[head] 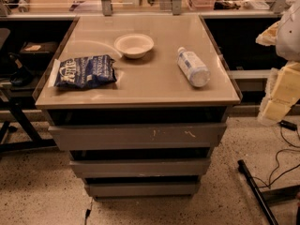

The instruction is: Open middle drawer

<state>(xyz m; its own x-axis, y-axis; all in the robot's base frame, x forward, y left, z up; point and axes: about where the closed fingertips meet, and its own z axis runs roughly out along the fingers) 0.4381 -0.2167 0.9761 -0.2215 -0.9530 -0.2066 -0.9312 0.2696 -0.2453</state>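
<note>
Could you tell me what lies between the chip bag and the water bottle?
In the camera view, a white bowl, set slightly farther back. The end effector hangs at the frame's right edge.

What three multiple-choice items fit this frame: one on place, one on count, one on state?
1. Where is the hand relative to the middle drawer?
A. touching its front
B. off to the right, apart from it
C. directly beneath it

2. How many drawer fronts does the cabinet show?
A. two
B. five
C. three

3. How does the bottle sit on the cabinet top?
A. lying on its side
B. upright
C. standing upside down

Key:
1 B: the hand sits at the right edge of the view, clear of the cabinet.
2 C: three grey fronts are stacked under the top.
3 A: the bottle's long side rests on the top.
</note>
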